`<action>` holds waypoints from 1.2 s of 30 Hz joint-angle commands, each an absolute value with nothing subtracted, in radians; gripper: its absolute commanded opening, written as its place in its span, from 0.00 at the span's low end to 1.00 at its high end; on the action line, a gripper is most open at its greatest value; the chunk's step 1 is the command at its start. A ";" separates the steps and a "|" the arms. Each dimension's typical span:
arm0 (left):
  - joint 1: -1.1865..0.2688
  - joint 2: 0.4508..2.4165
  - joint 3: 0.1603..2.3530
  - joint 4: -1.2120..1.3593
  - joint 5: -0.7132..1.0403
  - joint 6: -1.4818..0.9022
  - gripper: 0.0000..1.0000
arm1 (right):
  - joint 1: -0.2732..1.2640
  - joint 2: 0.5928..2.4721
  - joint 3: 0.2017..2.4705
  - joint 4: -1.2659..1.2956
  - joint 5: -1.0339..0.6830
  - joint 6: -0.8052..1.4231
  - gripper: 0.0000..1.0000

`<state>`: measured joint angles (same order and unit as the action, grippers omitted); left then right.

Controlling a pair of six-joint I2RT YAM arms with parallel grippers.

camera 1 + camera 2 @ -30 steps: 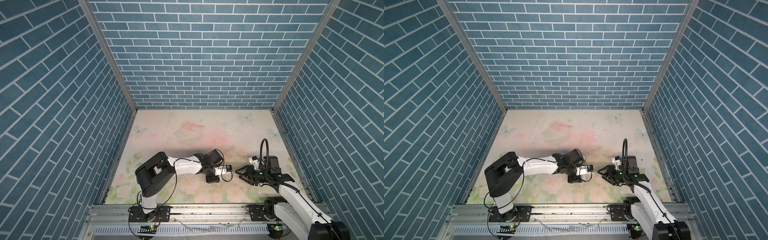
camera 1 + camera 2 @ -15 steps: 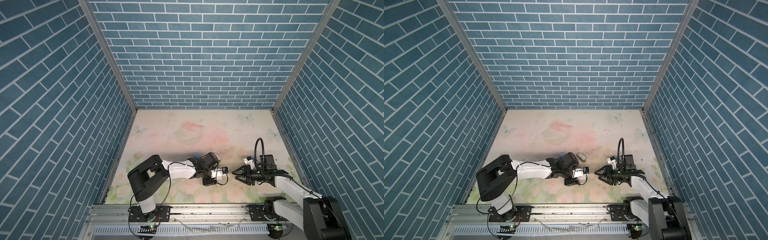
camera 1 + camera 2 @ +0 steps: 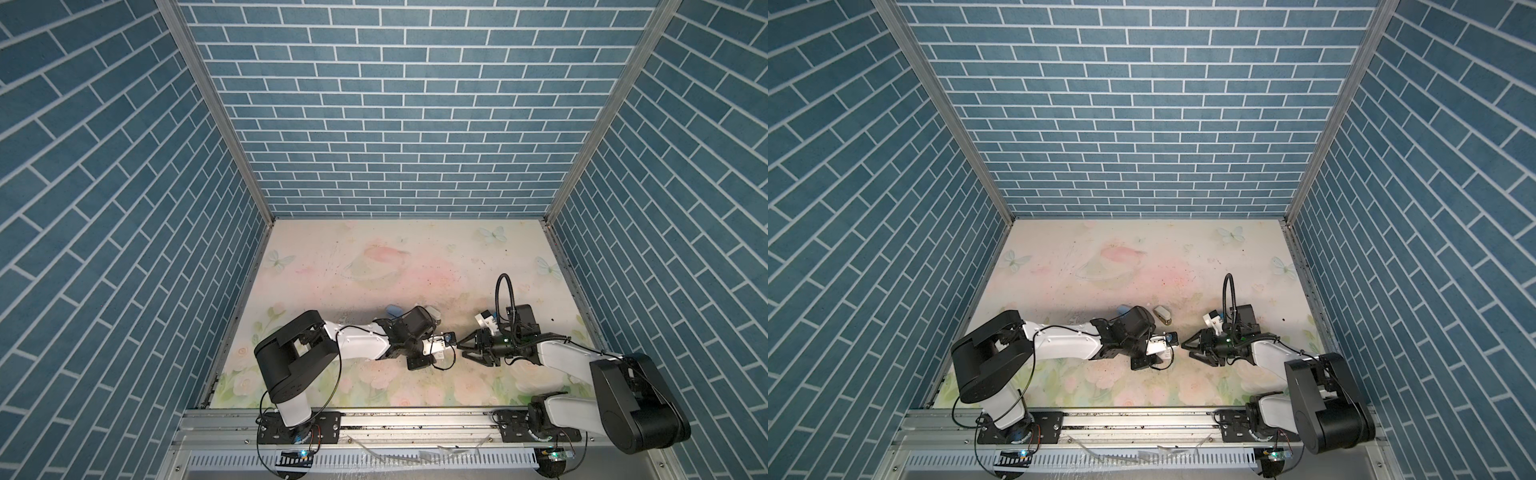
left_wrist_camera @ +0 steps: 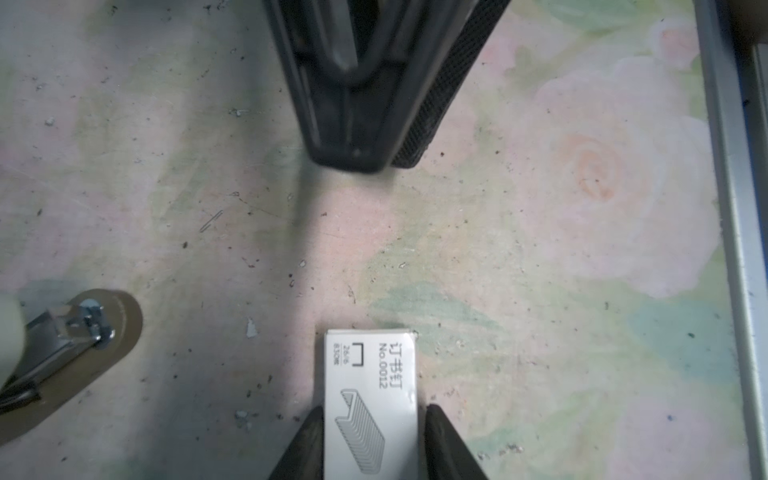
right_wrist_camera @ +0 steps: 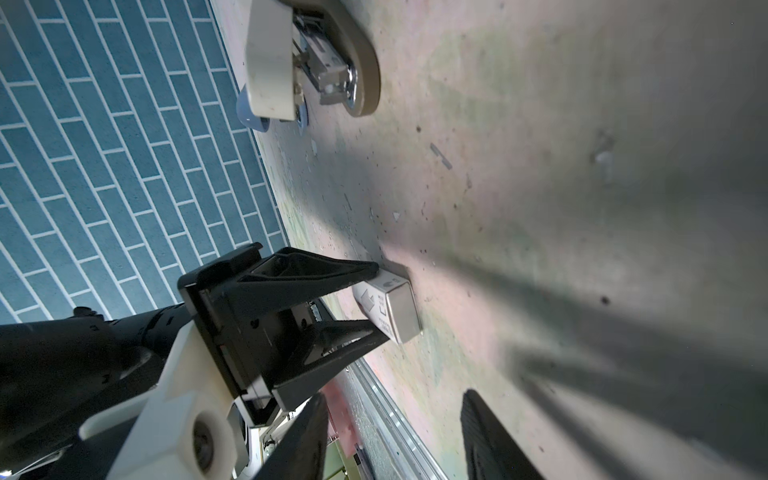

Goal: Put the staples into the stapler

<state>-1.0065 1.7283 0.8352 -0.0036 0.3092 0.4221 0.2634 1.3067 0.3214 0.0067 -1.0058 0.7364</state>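
Within the left gripper (image 4: 374,409), a staple box (image 4: 370,370) reads "No.0012"; "26/6".

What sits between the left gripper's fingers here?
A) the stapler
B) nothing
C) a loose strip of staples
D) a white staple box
D: the left wrist view shows the white staple box between the fingers of the left gripper, with the stapler lying apart.

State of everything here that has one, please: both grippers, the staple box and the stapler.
staple box: closed, lying flat.
left gripper: shut on the staple box.
right gripper: open, empty.
stapler: open, top lifted off its base.
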 commanded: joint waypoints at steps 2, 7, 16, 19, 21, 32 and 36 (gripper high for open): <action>-1.007 1.741 0.820 0.000 0.325 0.428 0.41 | 0.281 1.349 0.355 0.093 -1.009 0.761 0.52; -1.006 1.749 0.822 -0.006 0.331 0.433 0.41 | 0.307 1.371 0.356 0.136 -1.011 0.780 0.51; -1.007 1.762 0.813 -0.026 0.327 0.450 0.38 | 0.354 1.426 0.356 0.213 -1.017 0.808 0.48; -1.007 1.765 0.816 -0.023 0.323 0.447 0.38 | 0.372 1.446 0.362 0.224 -1.016 0.812 0.48; -1.006 1.773 0.824 -0.026 0.324 0.446 0.38 | 0.383 1.461 0.366 0.230 -1.013 0.811 0.48; -1.007 1.790 0.831 -0.032 0.330 0.445 0.37 | 0.439 1.502 0.386 0.290 -1.003 0.839 0.48; -1.006 1.793 0.834 -0.039 0.336 0.445 0.36 | 0.453 1.520 0.393 0.306 -1.002 0.843 0.48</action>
